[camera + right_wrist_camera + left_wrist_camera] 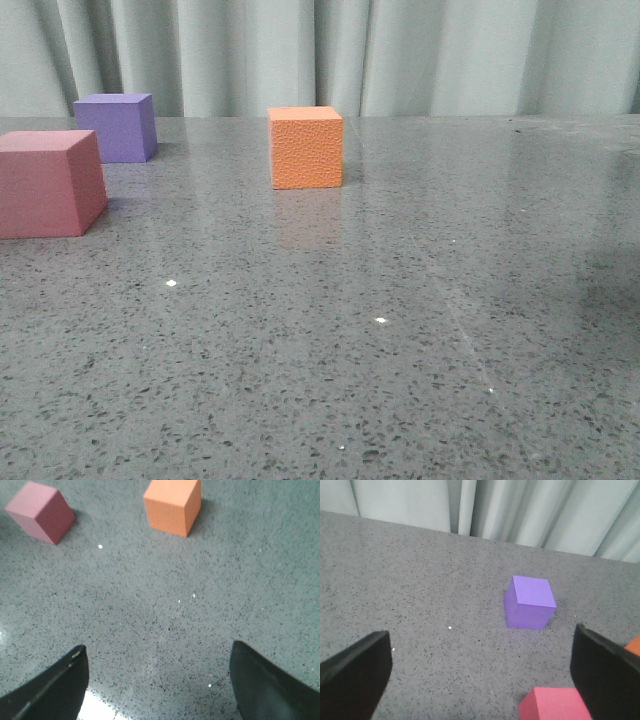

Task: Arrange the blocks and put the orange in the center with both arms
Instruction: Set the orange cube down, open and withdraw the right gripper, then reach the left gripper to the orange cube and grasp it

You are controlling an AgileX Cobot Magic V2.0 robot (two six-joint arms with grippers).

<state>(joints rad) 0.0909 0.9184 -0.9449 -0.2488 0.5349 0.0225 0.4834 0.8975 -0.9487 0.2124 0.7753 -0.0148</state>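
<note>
Grey counter: both tools, left and right, gape wide and empty; centre jaws squarely over the orange cube before closing.

No text I can read from here, no labels, brands, numbers or signs, plain faces on the orange cube, the purple cube and the pink-red cube, bare speckled bench
</note>
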